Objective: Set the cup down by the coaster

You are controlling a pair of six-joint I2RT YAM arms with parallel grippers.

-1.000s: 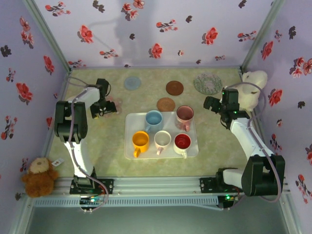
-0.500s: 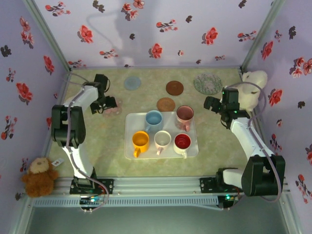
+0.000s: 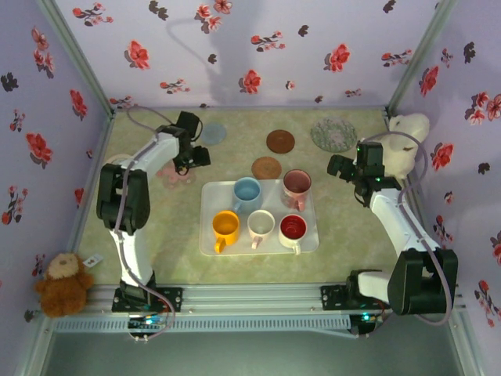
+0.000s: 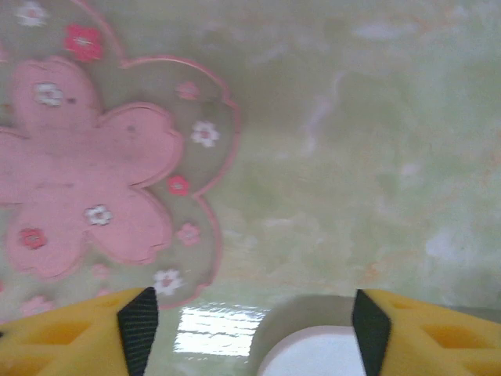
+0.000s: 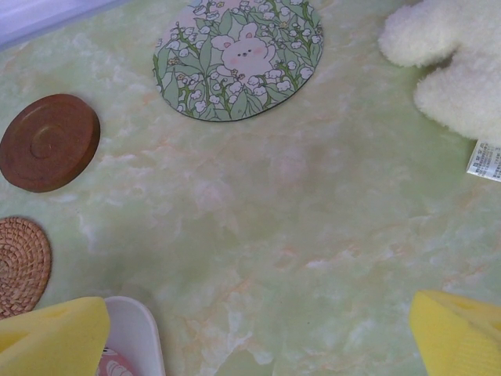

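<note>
Your left gripper has swung right past the pink flower coaster, jaws apart, empty; your right gripper gapes wide, empty.

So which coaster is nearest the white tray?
The round woven rattan coaster, just off the white tray's far edge. The dark brown disc, grey-blue disc, green floral mat and pink flower-shaped coaster lie farther away.

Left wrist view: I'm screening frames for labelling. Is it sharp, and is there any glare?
Left wrist view: soft throughout, the pink flower coaster smeared at its edges, with a white glare patch on the table near the bottom edge. Right wrist view: crisper, the bunny coaster showing a readable print.
</note>
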